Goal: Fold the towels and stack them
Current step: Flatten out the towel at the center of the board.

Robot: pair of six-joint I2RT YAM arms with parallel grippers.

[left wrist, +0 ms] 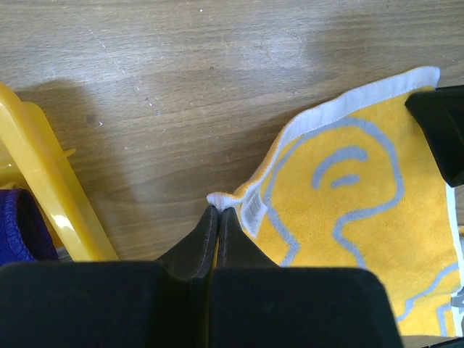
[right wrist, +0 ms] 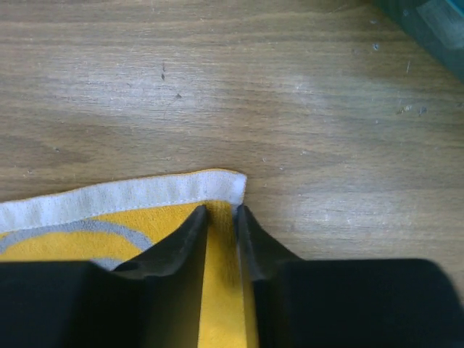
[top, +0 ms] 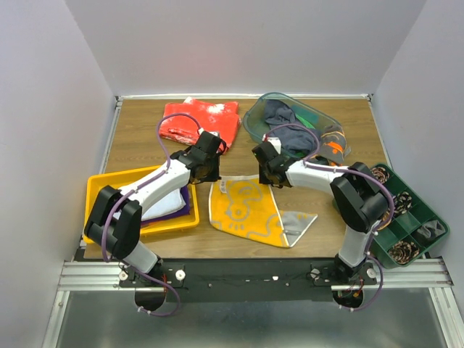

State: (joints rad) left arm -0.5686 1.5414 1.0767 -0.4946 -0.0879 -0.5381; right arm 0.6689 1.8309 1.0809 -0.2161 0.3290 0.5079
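Top external alone shows the whole yellow-and-grey towel (top: 246,210) doubled over on the bench (top: 138,152) between the arms, with the left hand (top: 211,178) and the right hand (top: 269,180) at its far edge. Left wrist adds the detail: the left hand is pinched fully closed on the white-hemmed far-left corner, near the yellow tray (left wrist: 51,181). Right wrist shows the right hand over the far-right corner, its fingers narrowly apart with yellow cloth in the gap.
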